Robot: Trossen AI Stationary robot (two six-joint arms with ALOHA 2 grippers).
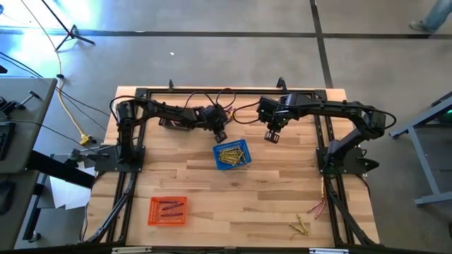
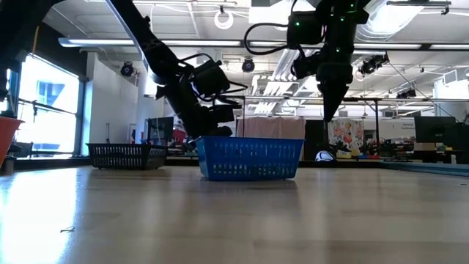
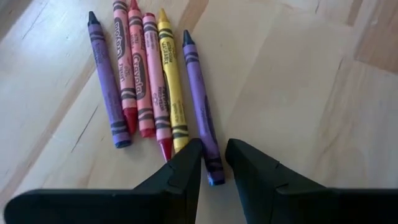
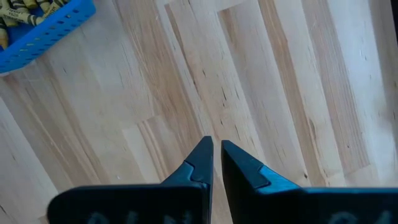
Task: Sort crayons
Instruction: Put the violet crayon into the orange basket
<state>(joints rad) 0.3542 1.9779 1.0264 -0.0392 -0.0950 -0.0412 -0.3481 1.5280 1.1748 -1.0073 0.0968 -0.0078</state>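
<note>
The wooden bench (image 1: 233,190) carries a blue basket (image 1: 232,155) of yellow crayons (image 1: 229,156), just below and between both grippers. The left gripper (image 3: 213,163), fingers slightly parted around a purple crayon (image 3: 200,106), hangs over a row of six loose crayons (image 3: 146,81). The right gripper (image 4: 216,152), fingers nearly pressed together and empty, hovers beside the basket. An orange basket (image 1: 168,210) sits well apart.

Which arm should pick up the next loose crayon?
Left. The left gripper hangs open right over a row of loose crayons, its tips either side of a purple crayon. The right gripper, shut, faces only bare table beside the blue basket.
</note>
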